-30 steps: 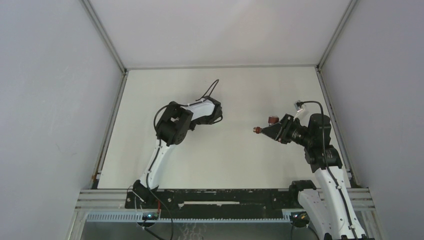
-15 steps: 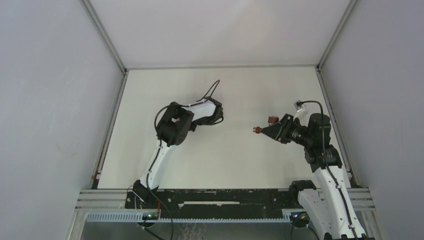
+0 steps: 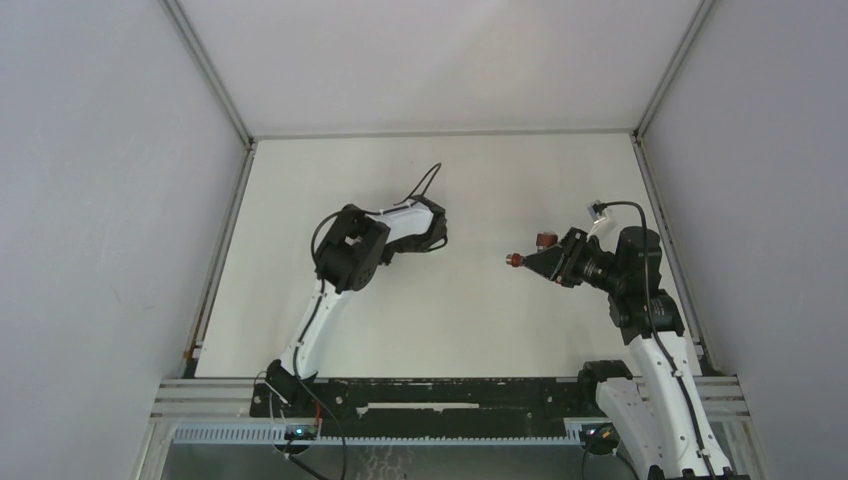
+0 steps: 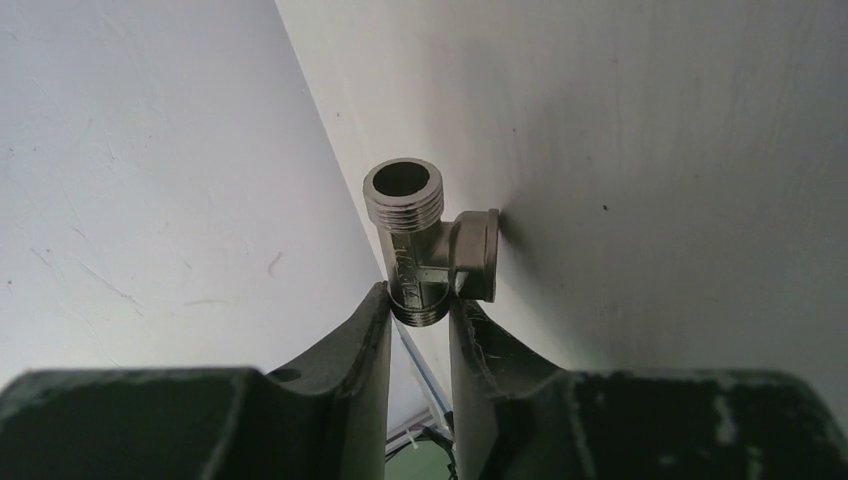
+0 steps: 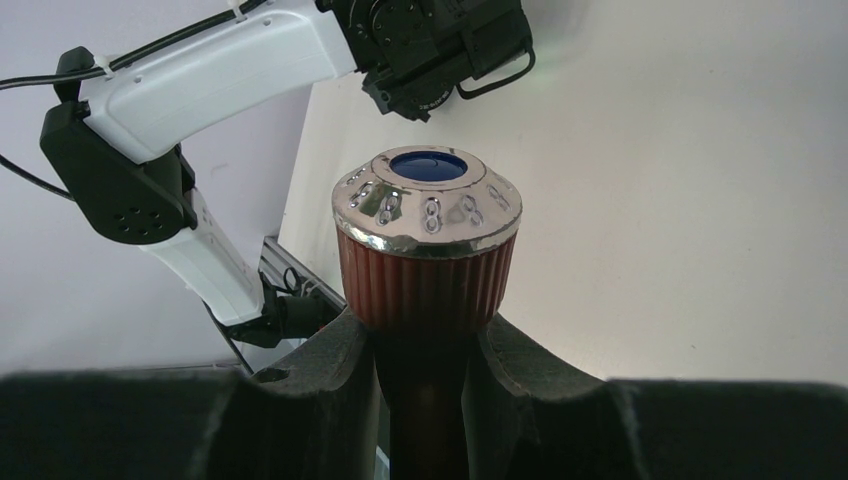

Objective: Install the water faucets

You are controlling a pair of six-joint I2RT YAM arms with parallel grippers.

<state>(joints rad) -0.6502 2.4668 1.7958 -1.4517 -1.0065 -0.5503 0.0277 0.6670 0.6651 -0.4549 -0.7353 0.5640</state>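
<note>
My left tool (image 4: 418, 312) is opening at the silver fitting's bottom end, so the open screw end is free. My right tool (image 5: 425, 345) grips the red-brown faucet (image 5: 427, 270) under its knob. They are well apart over the surface (image 3: 470, 310).

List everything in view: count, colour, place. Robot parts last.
silvery metal T-shaped fitting: one, silver, threaded ends, just ahead of the left gripper's fingers
reddish-brown ribbed faucet knob: one, chrome cap with blue centre, clamped in the right gripper
small reddish-brown part: one, beside the right gripper; cannot tell whether it belongs to the same faucet
white tabletop: one, white, centre, under both arms
black rail: one, black, along the near edge
left gripper: one, black, left of centre, opening at the fitting
right gripper: one, black, at the right, shut on the knob
</note>
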